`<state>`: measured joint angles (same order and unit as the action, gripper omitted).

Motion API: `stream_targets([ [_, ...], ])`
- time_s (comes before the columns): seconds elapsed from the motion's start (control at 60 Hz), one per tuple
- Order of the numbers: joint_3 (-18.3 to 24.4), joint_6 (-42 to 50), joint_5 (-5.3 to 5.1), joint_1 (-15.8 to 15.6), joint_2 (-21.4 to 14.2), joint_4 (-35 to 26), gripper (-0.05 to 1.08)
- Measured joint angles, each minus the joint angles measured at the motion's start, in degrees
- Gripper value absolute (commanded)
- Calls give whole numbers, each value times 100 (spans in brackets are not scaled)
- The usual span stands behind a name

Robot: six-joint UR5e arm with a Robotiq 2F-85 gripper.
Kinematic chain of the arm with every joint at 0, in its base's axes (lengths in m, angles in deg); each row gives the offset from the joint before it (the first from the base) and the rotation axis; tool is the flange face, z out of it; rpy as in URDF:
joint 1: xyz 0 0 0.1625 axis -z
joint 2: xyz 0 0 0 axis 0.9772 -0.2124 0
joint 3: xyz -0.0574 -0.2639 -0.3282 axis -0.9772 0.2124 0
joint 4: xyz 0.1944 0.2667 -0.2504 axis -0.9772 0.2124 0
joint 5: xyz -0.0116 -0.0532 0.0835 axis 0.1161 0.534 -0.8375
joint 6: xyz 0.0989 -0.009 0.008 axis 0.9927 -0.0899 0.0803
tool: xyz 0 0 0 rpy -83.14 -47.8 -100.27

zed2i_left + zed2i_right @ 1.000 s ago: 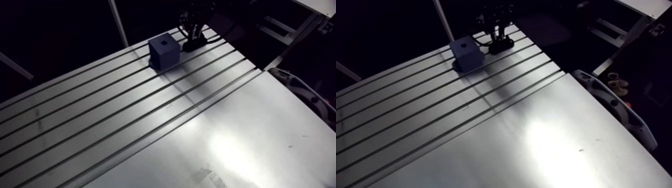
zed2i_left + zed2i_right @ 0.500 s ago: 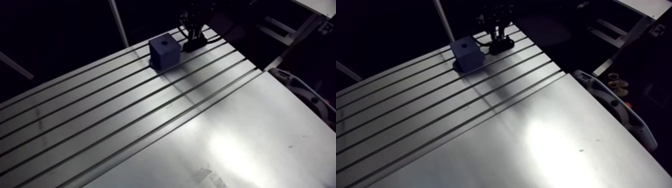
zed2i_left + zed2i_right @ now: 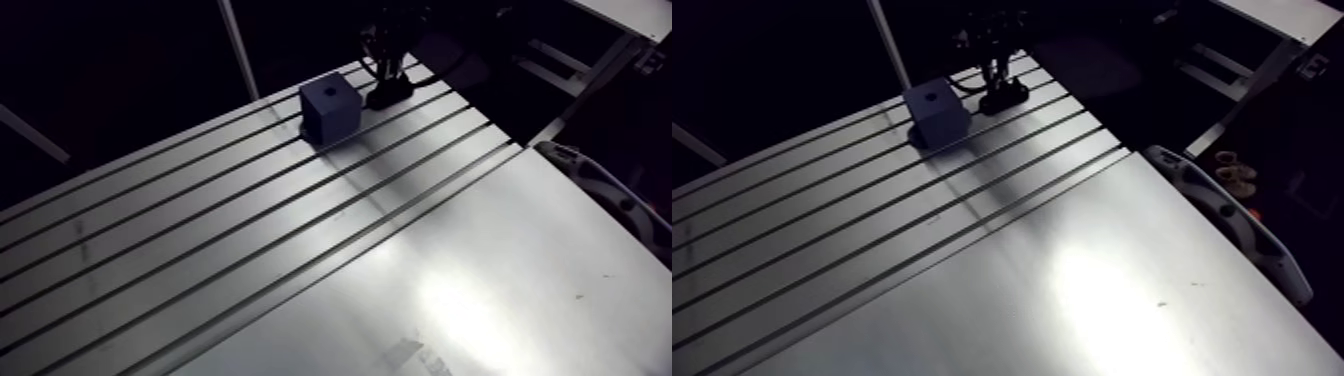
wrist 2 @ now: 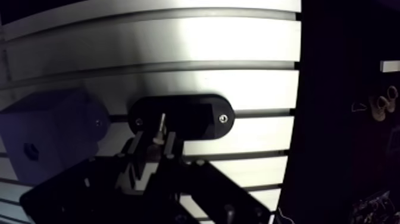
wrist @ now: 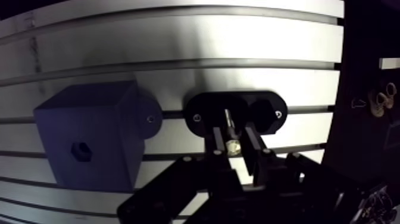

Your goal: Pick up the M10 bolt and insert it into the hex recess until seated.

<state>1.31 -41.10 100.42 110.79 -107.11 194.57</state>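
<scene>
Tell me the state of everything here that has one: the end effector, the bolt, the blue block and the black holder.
End effector: shut on the bolt.
Bolt: upright, gripped, over the black holder; not yet in the hex recess.
Blue block: sitting on the table, recess empty.
Black holder: flat on the table, beside the block.

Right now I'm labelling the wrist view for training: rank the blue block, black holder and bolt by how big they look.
1. blue block: largest.
2. black holder: clearly smaller.
3. bolt: smallest by far, though it stands up from the holder, nearer the camera.
</scene>
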Motion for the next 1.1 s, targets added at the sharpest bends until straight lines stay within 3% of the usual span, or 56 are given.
stream_targets([
  [0.65, 30, -25, -21, 26, -414, -210, 73],
  [1.1, 141, -243, -42, -80, -873, -744, 73],
])
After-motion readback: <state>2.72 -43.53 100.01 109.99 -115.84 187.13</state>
